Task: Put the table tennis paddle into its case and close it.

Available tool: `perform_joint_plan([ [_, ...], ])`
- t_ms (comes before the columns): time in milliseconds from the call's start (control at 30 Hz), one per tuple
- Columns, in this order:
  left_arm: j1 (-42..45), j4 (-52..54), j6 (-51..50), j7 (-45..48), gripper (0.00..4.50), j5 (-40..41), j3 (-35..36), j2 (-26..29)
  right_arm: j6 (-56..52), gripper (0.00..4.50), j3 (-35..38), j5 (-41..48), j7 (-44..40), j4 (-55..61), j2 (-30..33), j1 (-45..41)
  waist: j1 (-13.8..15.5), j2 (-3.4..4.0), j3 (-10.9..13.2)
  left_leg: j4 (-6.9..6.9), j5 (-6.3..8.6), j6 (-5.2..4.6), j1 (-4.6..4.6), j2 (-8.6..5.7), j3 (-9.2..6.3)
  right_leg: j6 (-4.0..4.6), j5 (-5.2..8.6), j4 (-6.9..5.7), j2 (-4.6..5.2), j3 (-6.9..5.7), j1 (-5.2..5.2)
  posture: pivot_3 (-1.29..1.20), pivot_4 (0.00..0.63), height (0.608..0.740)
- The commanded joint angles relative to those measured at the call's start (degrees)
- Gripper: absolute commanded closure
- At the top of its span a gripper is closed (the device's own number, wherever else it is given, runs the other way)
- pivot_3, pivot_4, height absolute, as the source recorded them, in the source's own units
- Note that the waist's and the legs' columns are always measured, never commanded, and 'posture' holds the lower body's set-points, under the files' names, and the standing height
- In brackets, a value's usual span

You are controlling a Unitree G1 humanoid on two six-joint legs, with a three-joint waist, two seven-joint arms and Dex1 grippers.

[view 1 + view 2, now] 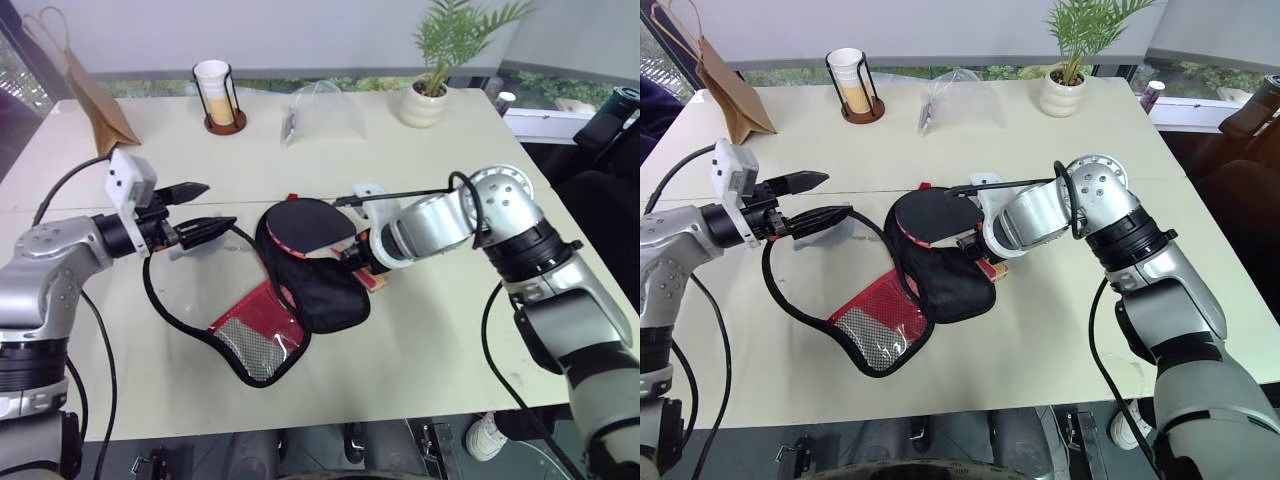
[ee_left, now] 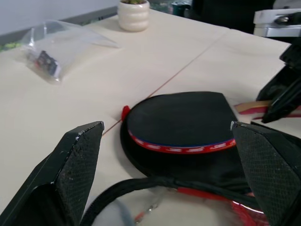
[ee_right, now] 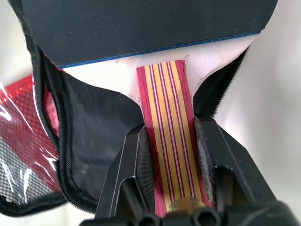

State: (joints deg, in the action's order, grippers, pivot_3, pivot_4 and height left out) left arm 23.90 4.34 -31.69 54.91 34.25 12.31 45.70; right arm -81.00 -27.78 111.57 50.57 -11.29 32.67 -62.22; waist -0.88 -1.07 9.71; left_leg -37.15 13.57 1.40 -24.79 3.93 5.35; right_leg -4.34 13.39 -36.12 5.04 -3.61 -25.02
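Squarely clamped, paddle (image 3: 164, 141) handle, right pincer (image 3: 170, 165)

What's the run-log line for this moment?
right gripper: shut on paddle handle | paddle: blade over open case | left gripper: open, empty, beside case | zip: open

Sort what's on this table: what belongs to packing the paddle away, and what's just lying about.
Job:
table tennis paddle, held by its handle in the right gripper
case, lying open
left gripper, open, empty

Lying about:
paper bag
cup holder
clear plastic bag
potted plant
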Motion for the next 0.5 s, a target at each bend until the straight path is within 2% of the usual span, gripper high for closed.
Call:
perform_joint_plan([
  [33, 1.4, 0.2, 0.8, 0.4, 0.00, -0.3, 0.7, 0.6, 0.6, 2.59, 1.2, 1.4, -0.2, 1.9, -0.5, -1.4, 0.0, 0.00, 0.0, 0.00, 0.00, 0.00, -0.05, 0.00, -0.01, 0.00, 0.00, 0.00, 0.00, 0.00, -0.04, 0.00, 0.150, 0.740],
  [200, 1.9, -0.3, 0.7, 0.8, 0.00, -0.5, 0.2, 0.8, -0.2, 0.18, 0.5, 1.4, -2.3, 1.9, -1.3, -2.8, 0.0, 0.00, 0.0, -0.01, 0.00, -0.01, -0.18, 0.00, -0.02, -0.01, 0.00, -0.01, 0.00, 0.00, -0.16, 0.00, 0.150, 0.740],
  [367, 2.1, -0.7, 0.8, 1.2, 0.00, -0.8, 0.3, 1.1, -1.3, 0.08, 0.2, 0.1, -6.9, 5.3, 1.1, -5.6, -0.1, 0.00, 0.0, -0.06, -0.01, -0.01, -0.33, 0.00, -0.07, -0.01, -0.01, -0.03, -0.02, -0.02, -0.30, 0.00, 0.150, 0.740],
  [433, 1.6, -0.1, 0.5, 1.2, 0.00, -0.7, 0.6, 1.1, -1.8, 0.08, 3.5, -7.4, -14.2, 9.5, 2.7, -5.3, 0.0, 0.00, 0.0, -0.10, -0.01, -0.01, -0.45, 0.00, -0.10, -0.01, -0.01, -0.03, -0.02, -0.04, -0.37, 0.00, 0.150, 0.740],
  [500, 1.0, 0.8, 0.2, 1.0, 0.00, -0.5, 0.8, 1.0, 1.8, 0.08, 5.8, -20.4, -27.6, 15.8, 7.0, -3.9, 0.3, 0.00, 0.0, -0.13, 0.00, -0.02, -0.55, 0.00, -0.14, -0.01, -0.01, 0.02, -0.01, -0.07, -0.42, 0.00, 0.150, 0.740],
])
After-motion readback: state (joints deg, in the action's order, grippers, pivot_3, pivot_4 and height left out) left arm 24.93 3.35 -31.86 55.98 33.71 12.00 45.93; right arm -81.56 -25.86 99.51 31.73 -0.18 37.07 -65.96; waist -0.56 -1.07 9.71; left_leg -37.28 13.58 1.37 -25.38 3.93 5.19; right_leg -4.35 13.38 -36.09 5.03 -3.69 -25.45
